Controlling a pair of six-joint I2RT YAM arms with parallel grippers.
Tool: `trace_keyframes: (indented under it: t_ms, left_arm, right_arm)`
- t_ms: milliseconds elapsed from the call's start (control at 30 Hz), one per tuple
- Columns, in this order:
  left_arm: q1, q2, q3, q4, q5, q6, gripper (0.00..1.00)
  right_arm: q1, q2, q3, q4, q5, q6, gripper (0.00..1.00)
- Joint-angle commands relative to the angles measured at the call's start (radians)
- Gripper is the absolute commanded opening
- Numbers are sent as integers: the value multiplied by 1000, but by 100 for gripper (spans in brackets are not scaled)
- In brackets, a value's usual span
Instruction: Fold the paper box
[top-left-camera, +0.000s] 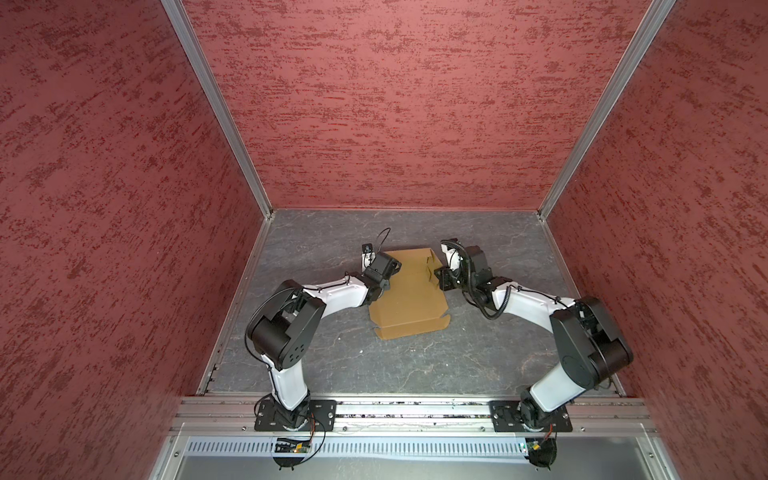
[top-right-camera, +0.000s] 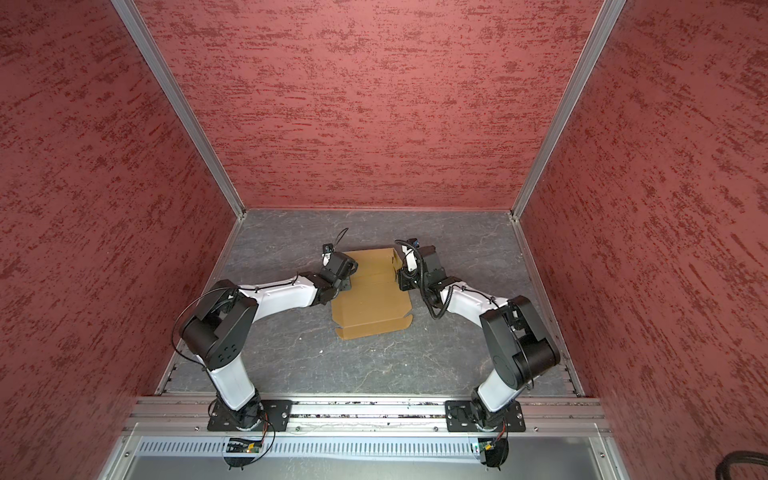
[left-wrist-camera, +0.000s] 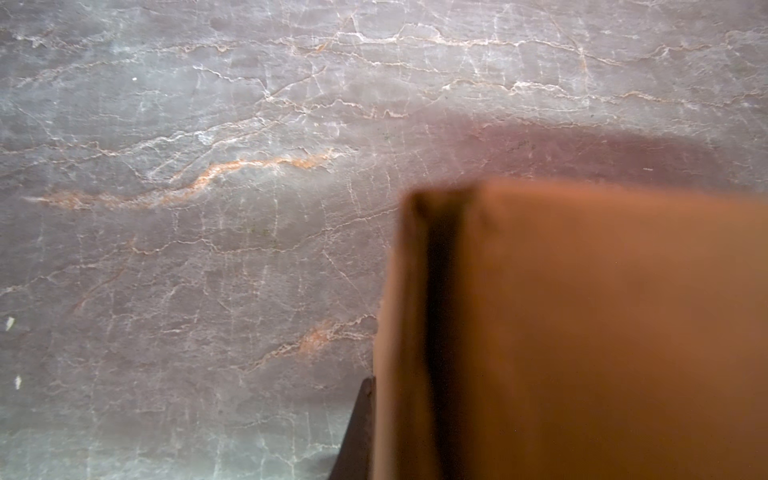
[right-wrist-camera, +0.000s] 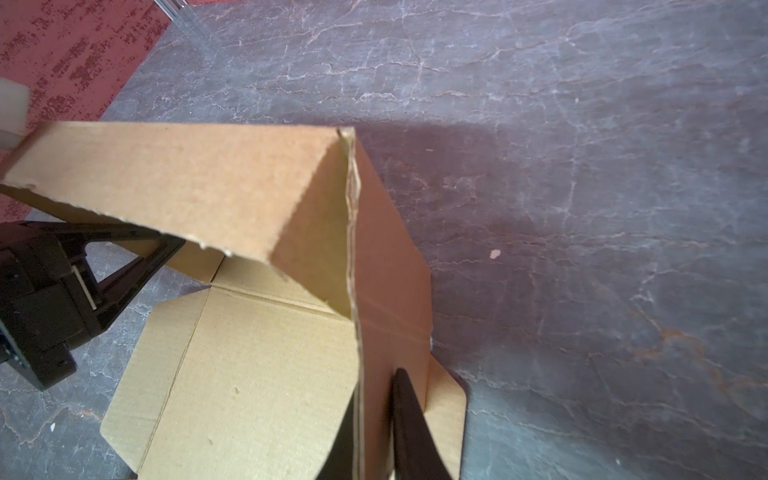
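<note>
The paper box (top-left-camera: 409, 307) (top-right-camera: 370, 311) is a tan cardboard sheet lying partly folded in the middle of the table in both top views. My left gripper (top-left-camera: 388, 274) (top-right-camera: 348, 275) is shut on the raised flap (left-wrist-camera: 582, 332) at the box's far left. One dark finger (left-wrist-camera: 359, 428) shows beside the blurred card. My right gripper (top-left-camera: 438, 277) (right-wrist-camera: 370, 436) is shut on the upright right side wall (right-wrist-camera: 390, 266), with a dark finger (right-wrist-camera: 411, 432) on its outer face. The back wall (right-wrist-camera: 166, 187) leans over the flat base (right-wrist-camera: 249, 374).
The grey marbled tabletop (top-left-camera: 374, 357) is boxed in by red textured walls (top-left-camera: 104, 249) on three sides. A metal rail (top-left-camera: 415, 409) with both arm bases runs along the front. The left arm's black gripper body (right-wrist-camera: 62, 291) shows in the right wrist view.
</note>
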Motion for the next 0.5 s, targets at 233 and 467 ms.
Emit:
trace_keyframes:
  t_ms: [233,467]
  left_arm:
    - [-26,11,-32,-21,9,-13,0]
    - [-31,12,-38,-22,1,-18,0]
  right_arm:
    - [33,-31,-40,17,22,75,12]
    - [53,-39,-55,48,24,119,12]
